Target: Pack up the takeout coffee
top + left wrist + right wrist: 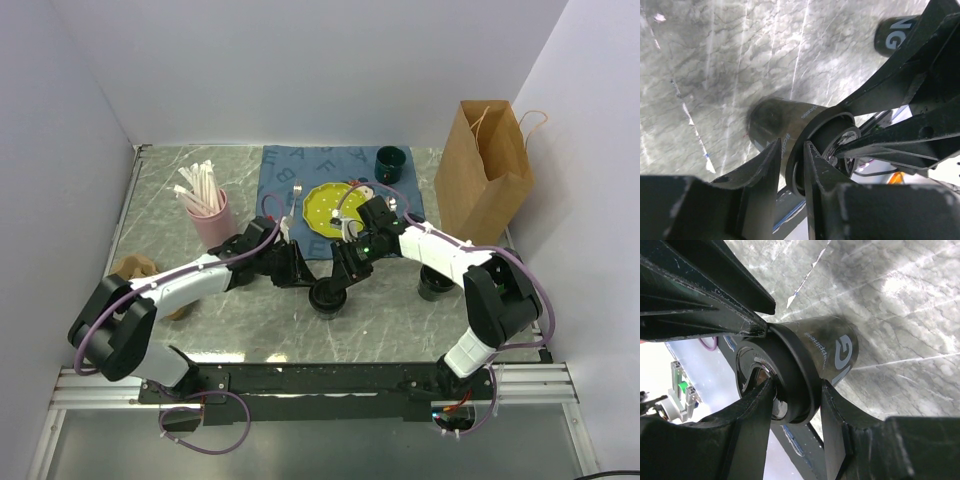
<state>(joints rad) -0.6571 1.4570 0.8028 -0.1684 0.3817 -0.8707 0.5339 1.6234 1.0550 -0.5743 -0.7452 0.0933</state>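
The takeout coffee, a black cup with a round black lid, is at the table's front middle, between both arms. My left gripper comes in from the left, my right gripper from the right. In the left wrist view my left gripper is still part open across the lid's rim, with the cup beyond it. In the right wrist view my right gripper is shut on the cup, one finger on the lid's top and one on the wall under the rim.
A second black cup stands partly under my right arm and shows in the left wrist view. A brown paper bag stands at back right. A dark green mug, a yellow plate on a blue cloth and a pink straw cup stand behind.
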